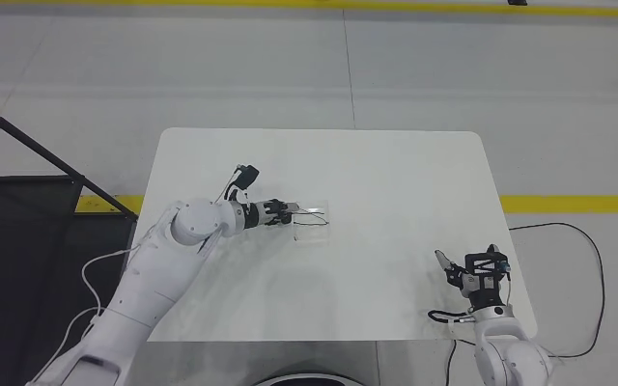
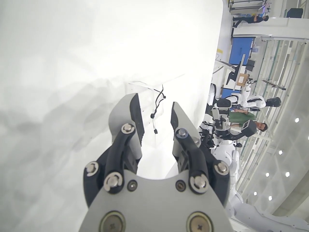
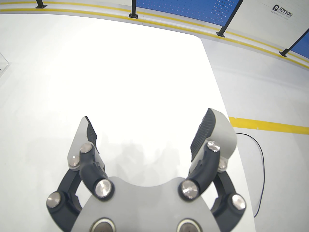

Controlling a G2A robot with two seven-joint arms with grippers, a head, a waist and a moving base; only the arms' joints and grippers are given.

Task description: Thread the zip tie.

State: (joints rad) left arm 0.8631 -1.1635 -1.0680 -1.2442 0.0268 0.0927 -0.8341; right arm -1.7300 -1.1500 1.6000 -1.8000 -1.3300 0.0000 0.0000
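Observation:
A thin black zip tie [image 1: 311, 221] lies in a shallow clear tray [image 1: 311, 241] near the middle of the white table. In the left wrist view several black zip ties [image 2: 157, 105] lie just beyond my fingertips, inside the tray [image 2: 135, 84]. My left gripper [image 1: 289, 212] [image 2: 154, 105] hovers at the tray's left edge, open, with nothing between its fingers. My right gripper [image 1: 470, 265] [image 3: 149, 119] hovers at the table's front right corner, wide open and holding nothing.
The white table [image 1: 406, 193] is bare between the tray and the right arm. A corner of the clear tray [image 3: 3, 63] shows at the edge of the right wrist view. A black cable [image 1: 570, 289] runs along the floor past the table's right edge.

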